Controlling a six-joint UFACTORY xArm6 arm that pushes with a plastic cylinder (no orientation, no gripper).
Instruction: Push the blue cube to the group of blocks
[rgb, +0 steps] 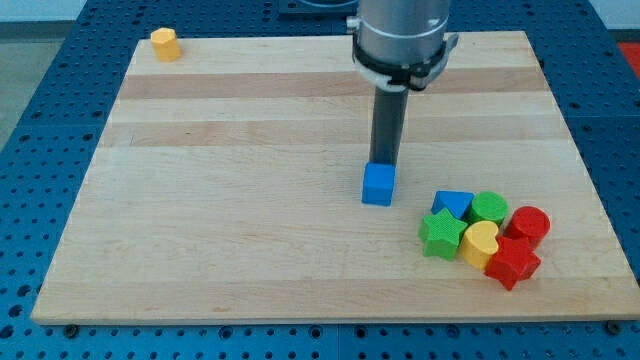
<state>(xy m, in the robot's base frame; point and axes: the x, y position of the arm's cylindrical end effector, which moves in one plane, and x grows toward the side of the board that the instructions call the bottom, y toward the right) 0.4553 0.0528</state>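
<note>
The blue cube (378, 185) sits on the wooden board (250, 200) a little right of centre. My tip (384, 162) stands right behind it, at the cube's top edge in the view, touching or nearly touching it. The group of blocks lies to the lower right: a blue triangular block (453, 203), a green round block (489, 208), a red round block (529, 224), a green star (441, 234), a yellow heart-like block (480, 243) and a red star (513, 263). A gap of bare board separates the cube from the group.
A yellow block (165, 44) sits alone at the board's top left corner. The board lies on a blue perforated table (40, 150). The board's right edge runs close past the group.
</note>
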